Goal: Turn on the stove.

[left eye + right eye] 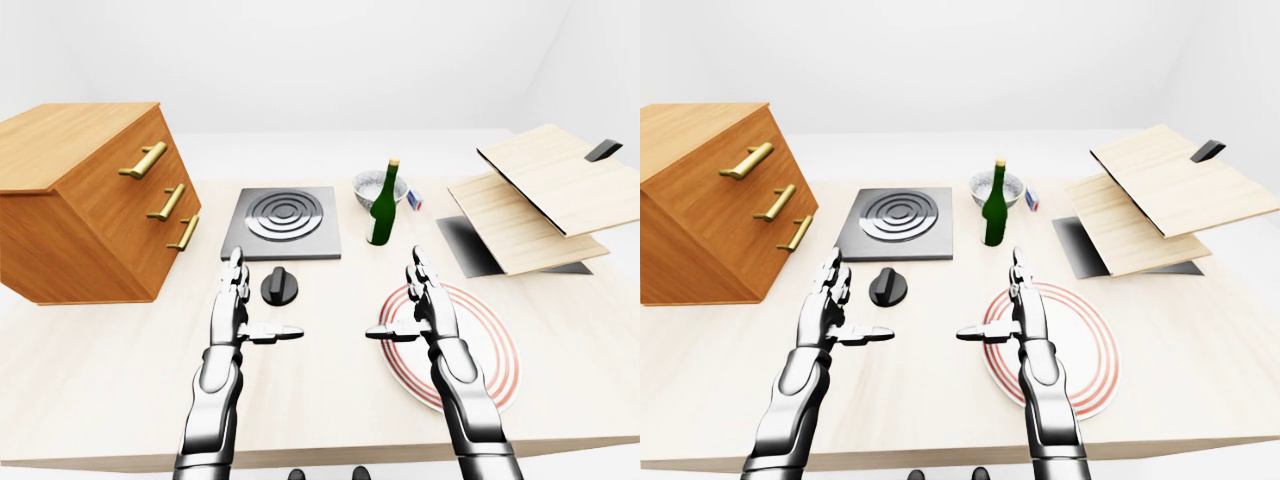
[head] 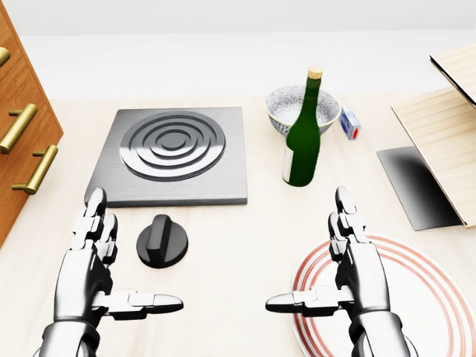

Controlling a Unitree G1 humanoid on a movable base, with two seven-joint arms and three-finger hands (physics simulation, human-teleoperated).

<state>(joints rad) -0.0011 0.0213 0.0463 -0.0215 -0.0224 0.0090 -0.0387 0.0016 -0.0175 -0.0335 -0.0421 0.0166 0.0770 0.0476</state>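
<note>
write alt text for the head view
Two open robot hands, left hand and right hand, hover over a pale table; a black knob sits below the grey stove, with a green bottle upright to its right.

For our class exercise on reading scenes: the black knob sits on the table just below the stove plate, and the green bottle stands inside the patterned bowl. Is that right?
Not quite. The knob does sit just below the stove plate, but the head view shows the green bottle standing on the table, in front of the bowl, not inside it.
</note>
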